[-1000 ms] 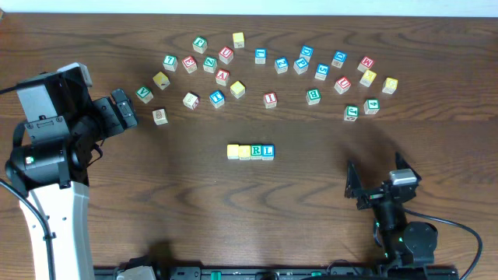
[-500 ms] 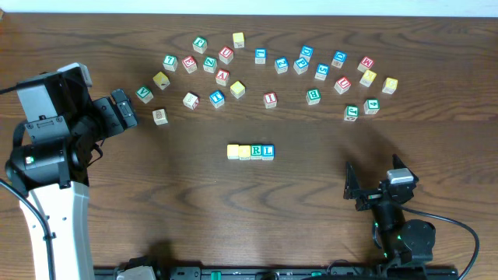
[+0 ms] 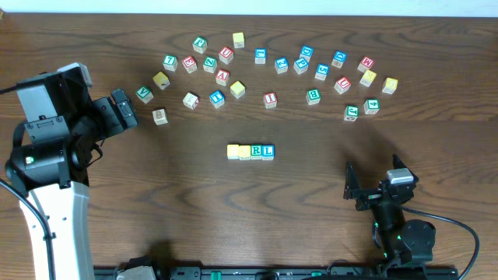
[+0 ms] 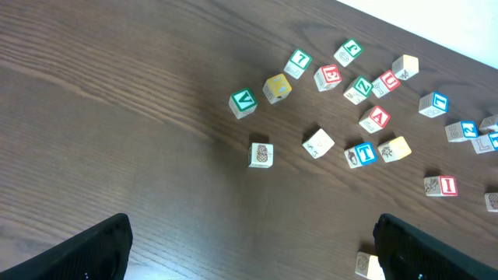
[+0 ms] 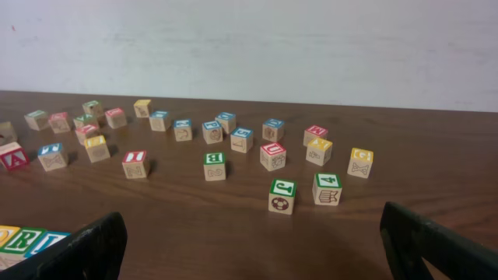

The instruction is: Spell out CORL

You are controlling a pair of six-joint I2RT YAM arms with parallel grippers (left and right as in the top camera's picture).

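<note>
Only your right gripper (image 3: 373, 168) shifted slightly; it and your left gripper (image 3: 129, 107) gape wide, empty; CORL row (image 3: 250, 152) sits on the counter (image 3: 194, 206).

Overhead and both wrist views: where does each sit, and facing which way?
Overhead: above the table, looking straight down; left gripper, right gripper, CORL row show.
Left wrist: high, angled down at scattered cubes; its fingers in bottom corners.
Right wrist: low, facing the wall across the table; its fingers in bottom corners.
Both wrist views share the red I cube.
</note>
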